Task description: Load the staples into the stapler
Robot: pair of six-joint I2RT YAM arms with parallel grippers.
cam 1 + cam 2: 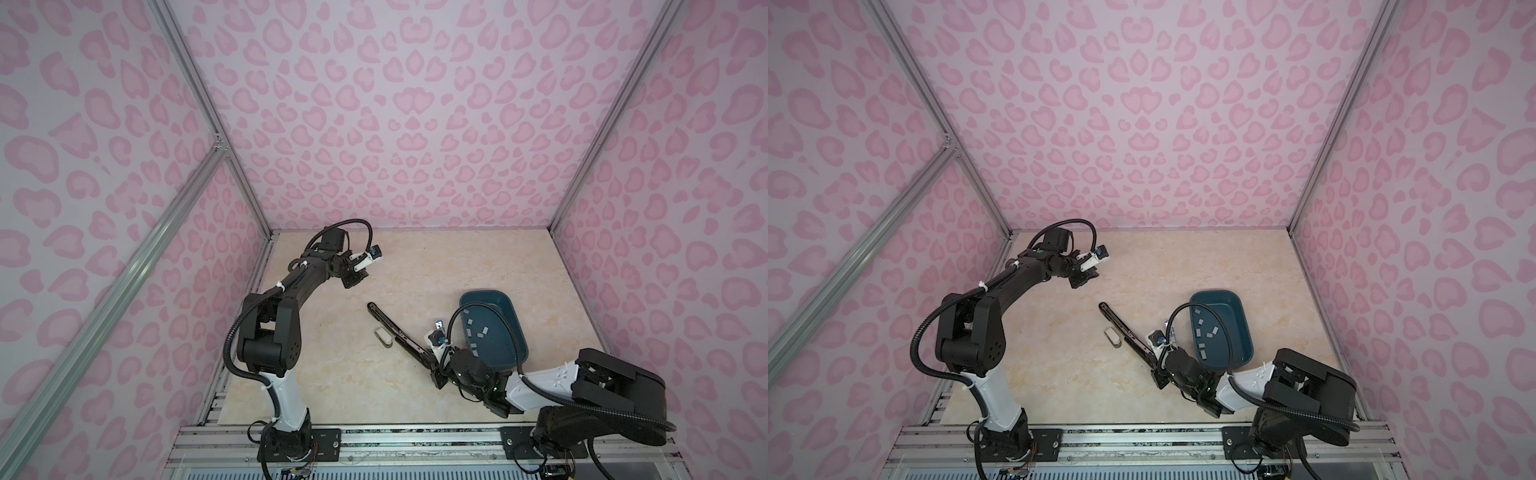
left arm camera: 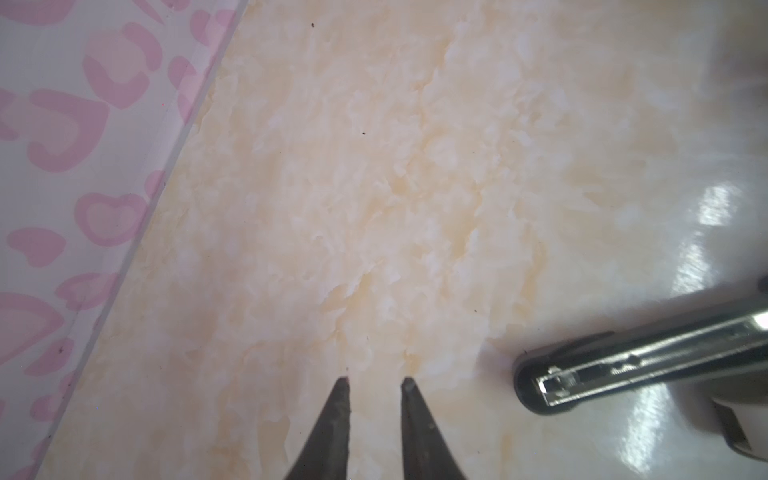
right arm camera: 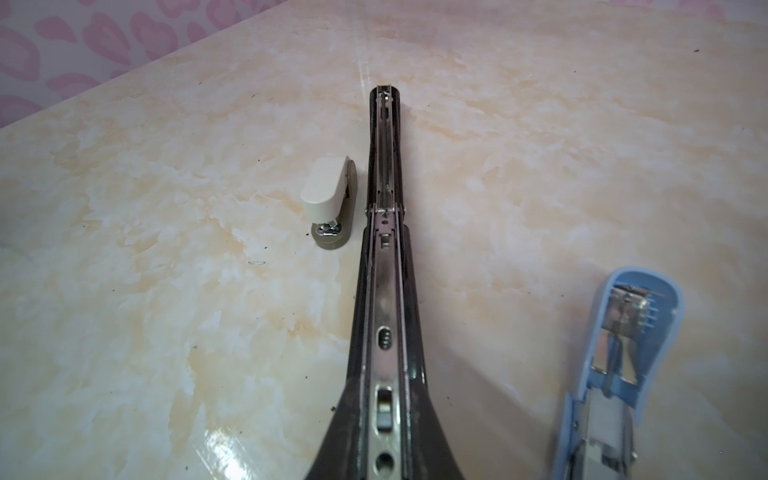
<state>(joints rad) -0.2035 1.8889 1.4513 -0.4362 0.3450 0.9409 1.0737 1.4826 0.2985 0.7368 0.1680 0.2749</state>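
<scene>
Stapler opened flat, right claw clamping it, staples in tray

Walls: pale lilac, pink heart-blotch print. Table: cream-beige marbling. Bin: dark teal. Staples: pale grey-white. Long stapler: black, silver channel. Small stapler: cream top, olive-grey base. Third stapler: light blue. My left gripper: dark grey.

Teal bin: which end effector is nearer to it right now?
Right. The right end effector, gripping the black stapler, is just beside the teal bin; the left end effector hangs far across the table.
</scene>
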